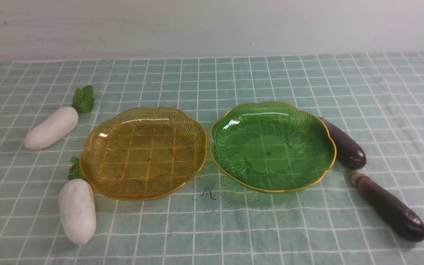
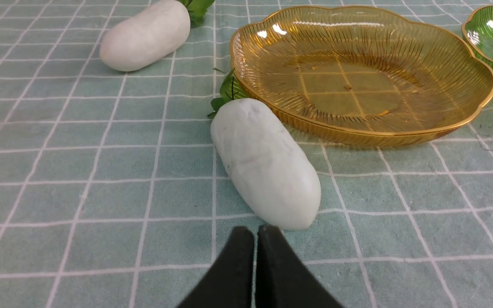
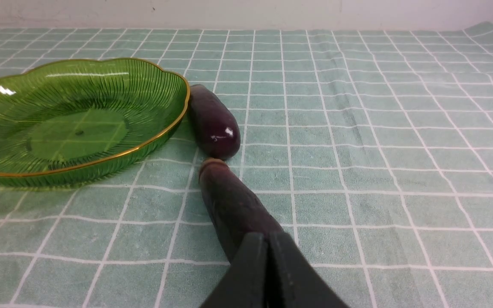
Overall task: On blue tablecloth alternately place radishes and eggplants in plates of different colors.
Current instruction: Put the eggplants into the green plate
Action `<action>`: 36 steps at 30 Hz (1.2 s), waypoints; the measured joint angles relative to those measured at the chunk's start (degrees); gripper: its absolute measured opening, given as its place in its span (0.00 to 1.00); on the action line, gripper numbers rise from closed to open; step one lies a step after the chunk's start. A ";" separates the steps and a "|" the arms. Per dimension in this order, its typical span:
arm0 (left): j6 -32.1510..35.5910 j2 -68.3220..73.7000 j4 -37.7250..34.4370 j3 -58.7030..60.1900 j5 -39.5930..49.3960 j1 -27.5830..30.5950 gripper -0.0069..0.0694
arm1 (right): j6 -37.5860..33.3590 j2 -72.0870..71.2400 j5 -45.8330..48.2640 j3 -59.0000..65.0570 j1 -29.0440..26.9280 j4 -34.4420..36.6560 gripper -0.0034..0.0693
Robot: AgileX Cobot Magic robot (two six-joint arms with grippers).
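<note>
The far eggplant's [image 1: 344, 145] stem end is hidden behind the green plate [image 1: 230, 162], and the near radish's [image 2: 268, 167] leaves tuck under the amber plate [image 2: 357, 133]. You have two radishes, two eggplants and two plates. All four vegetables lie on the cloth [image 1: 271, 228] beside the plates. Your left gripper [image 2: 255, 233], pinched together on nothing, sits just short of the near radish, with the far radish [image 2: 146, 36] well beyond. Your right gripper [image 3: 268, 239], also closed and holding nothing, hides the near eggplant's [image 3: 229, 201] rounded end.

On the blue tablecloth [image 1: 381, 92] we see the amber plate [image 1: 142, 152] and green plate [image 1: 271, 147] mid-frame, upper radish [image 1: 51, 128] and lower radish [image 1: 77, 210] left, upper eggplant [image 1: 344, 143] and lower eggplant [image 1: 390, 206] right.
</note>
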 joint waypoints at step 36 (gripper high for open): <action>-5.36 8.09 -45.62 -16.96 7.17 0.00 0.08 | -2.13 4.58 -6.65 -12.64 -0.17 29.35 0.03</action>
